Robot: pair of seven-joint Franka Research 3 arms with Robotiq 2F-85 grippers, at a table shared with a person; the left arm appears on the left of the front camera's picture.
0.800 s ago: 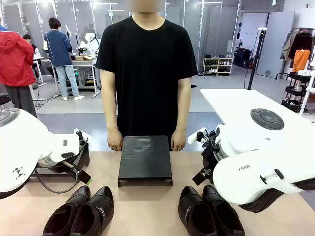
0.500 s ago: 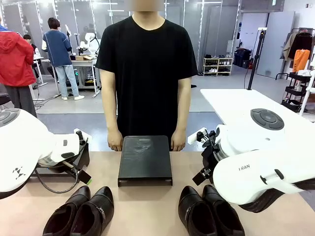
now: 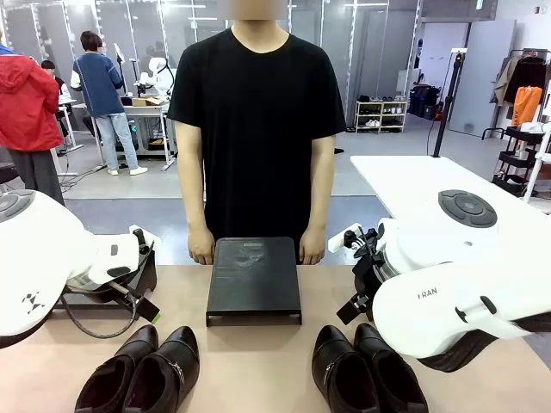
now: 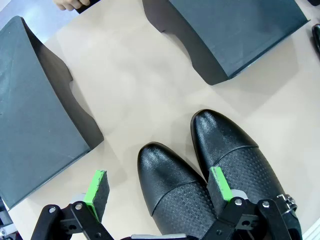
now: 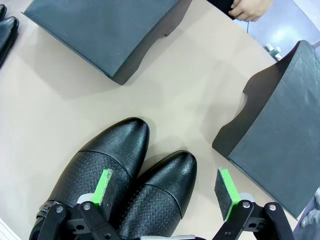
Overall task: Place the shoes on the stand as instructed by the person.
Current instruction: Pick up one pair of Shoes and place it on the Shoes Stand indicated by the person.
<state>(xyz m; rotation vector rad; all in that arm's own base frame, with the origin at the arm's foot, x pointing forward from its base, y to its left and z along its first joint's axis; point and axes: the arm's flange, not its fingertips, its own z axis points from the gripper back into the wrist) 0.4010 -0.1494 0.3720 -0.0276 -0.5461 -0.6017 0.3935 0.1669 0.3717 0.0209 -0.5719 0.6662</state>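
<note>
Shoes (image 3: 164,374) at near edge, stand (image 3: 254,275) centred

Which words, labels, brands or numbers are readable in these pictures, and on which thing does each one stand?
"FRAN": dark letters on the white shell of the right arm; the word seems cut short by the shell's curve.
A small black logo, no letters: on the left arm.
Faint marks on top of the stand, near its far edge: too blurred to read.
</note>
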